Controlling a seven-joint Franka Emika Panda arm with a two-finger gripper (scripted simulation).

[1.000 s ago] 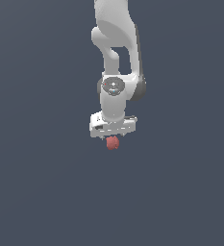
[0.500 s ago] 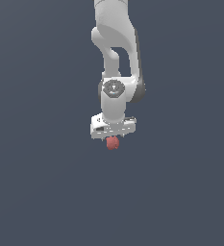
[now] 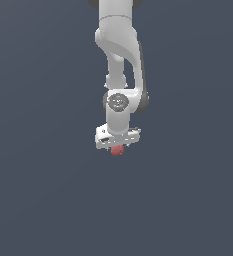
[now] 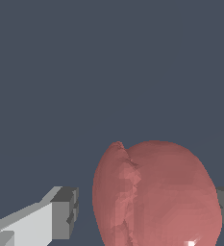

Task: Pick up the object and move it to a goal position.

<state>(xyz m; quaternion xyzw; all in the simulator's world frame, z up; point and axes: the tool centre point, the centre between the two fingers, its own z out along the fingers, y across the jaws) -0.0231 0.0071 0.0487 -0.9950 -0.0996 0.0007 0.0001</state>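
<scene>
Your gripper (image 3: pixel 117 148) is still open around the red-pink lumpy object (image 3: pixel 117 150), which peeks out at its 6 o'clock between the grey pads (image 4: pixel 65 213), so close on it and then carry it smoothly, without jerks, toward the goal.

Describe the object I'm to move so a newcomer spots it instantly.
Follow the white arm down to its end effector. Directly beneath it sits the red-pink blob, small, lumpy and matte, the only coloured thing against grey.
</scene>
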